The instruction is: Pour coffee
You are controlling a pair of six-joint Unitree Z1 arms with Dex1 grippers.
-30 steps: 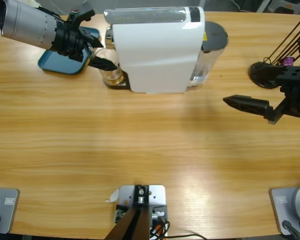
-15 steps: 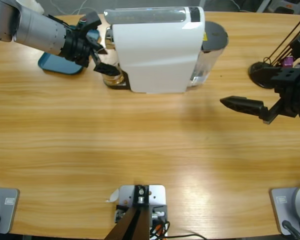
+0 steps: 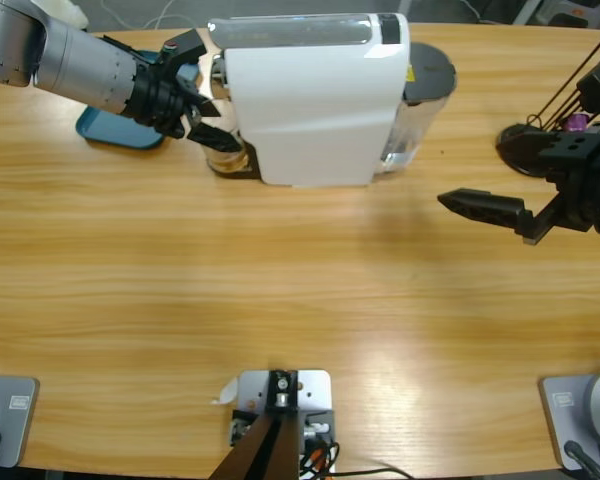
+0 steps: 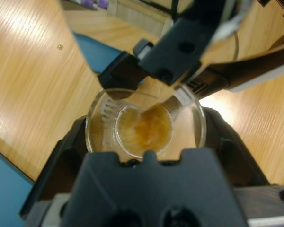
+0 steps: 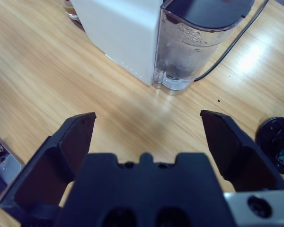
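Currently visible: one white box-shaped coffee machine with one clear plastic water tank at its rear, standing on the long wooden table. One clear glass cup under the spout, on the black drip tray at the machine's front. Inside the cup — one shallow pool of translucent amber-brown coffee, covering the bottom only.

Left gripper: reaching in from the upper left corner, jaws closed on either side of the glass cup, one at each flank. Jaws in contact with the glass, clamping it. Left wrist view looking straight down into the cup, with the black spout assembly above it.

Right gripper: held over bare table to the right of the machine, well apart from it, jaws wide open, nothing between them.

One blue flat tray behind the left arm, near the table's far edge. One black round stand near the right edge, carrying one small purple capsule — further capsules not determinable.
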